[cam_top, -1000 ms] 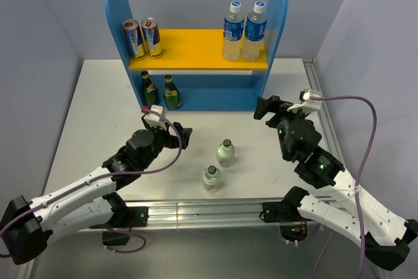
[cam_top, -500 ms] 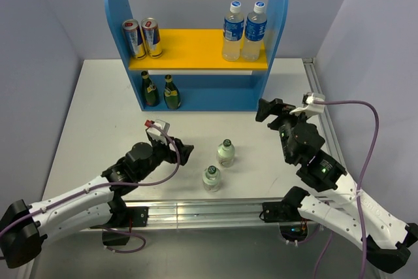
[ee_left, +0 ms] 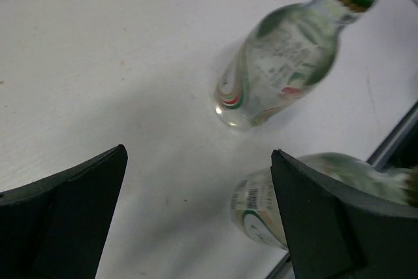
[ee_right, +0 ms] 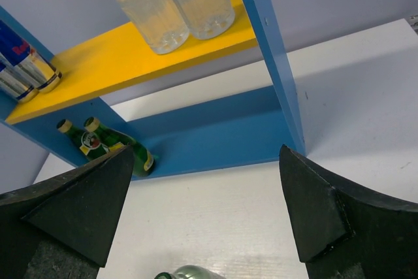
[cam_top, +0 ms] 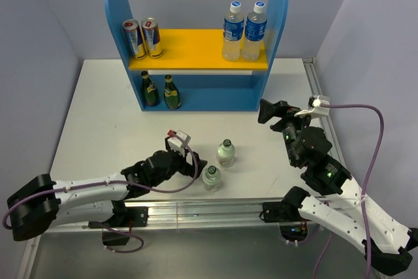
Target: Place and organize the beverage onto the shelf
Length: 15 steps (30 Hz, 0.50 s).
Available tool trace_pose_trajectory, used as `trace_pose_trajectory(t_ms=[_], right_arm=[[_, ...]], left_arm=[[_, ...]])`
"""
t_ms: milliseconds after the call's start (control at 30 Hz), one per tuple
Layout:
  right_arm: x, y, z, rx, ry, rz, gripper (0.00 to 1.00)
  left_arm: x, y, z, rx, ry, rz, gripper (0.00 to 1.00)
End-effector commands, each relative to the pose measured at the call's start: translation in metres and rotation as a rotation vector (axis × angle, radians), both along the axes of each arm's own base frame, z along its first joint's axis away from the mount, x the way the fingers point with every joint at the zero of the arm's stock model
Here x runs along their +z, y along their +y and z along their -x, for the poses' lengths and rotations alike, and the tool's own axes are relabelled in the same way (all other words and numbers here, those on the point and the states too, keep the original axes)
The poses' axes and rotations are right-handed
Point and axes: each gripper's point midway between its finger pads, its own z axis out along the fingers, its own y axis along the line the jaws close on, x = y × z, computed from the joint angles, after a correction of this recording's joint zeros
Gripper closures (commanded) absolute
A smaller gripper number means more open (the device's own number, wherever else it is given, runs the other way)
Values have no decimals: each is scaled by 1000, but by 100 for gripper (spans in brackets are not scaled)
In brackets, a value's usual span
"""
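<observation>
left gripper (wide, empty) sits beside the short bottle at the counter front edge; finger contact may topple it.

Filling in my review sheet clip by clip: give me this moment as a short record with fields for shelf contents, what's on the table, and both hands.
Shelf upper board: cans at left, plastic bottles at right
Shelf lower level: green bottles at left
On table: farther short bottle, nearer short bottle, both upright
Left hand: open, low beside the nearer short bottle, contact unclear
Right hand: open, empty, near the shelf's right panel
Not yet shelved: both short bottles
</observation>
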Motion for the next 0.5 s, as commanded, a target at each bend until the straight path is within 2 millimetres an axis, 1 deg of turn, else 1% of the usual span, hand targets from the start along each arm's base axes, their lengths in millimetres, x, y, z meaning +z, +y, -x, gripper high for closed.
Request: trace_pose_trajectory(t_ms=[0, 33, 100, 133, 200, 233, 267, 300, 400, 467], right_arm=[[3, 3, 1, 15, -12, -27, 1], [3, 5, 1, 26, -15, -28, 1], [3, 6, 0, 26, -14, -27, 1], [2, 6, 0, 24, -9, -24, 1], [2, 6, -1, 23, -6, -23, 1], [2, 7, -1, 24, -6, -23, 1], [3, 7, 0, 27, -10, -25, 1], [2, 7, -1, 26, -8, -23, 1], [3, 5, 0, 20, -8, -23, 1], [5, 4, 0, 18, -10, -25, 1]], left_arm=[[47, -8, 4, 28, -70, 95, 2], [56, -4, 10, 29, -76, 113, 1], [62, 3, 16, 29, -75, 132, 1], [65, 10, 20, 31, -73, 135, 1], [67, 20, 21, 51, -72, 125, 1], [65, 23, 21, 58, -65, 114, 1], [54, 28, 23, 60, -49, 72, 1], [53, 30, 25, 58, -40, 73, 1], [56, 19, 37, -25, -22, 95, 1], [52, 10, 44, -82, 3, 85, 1]])
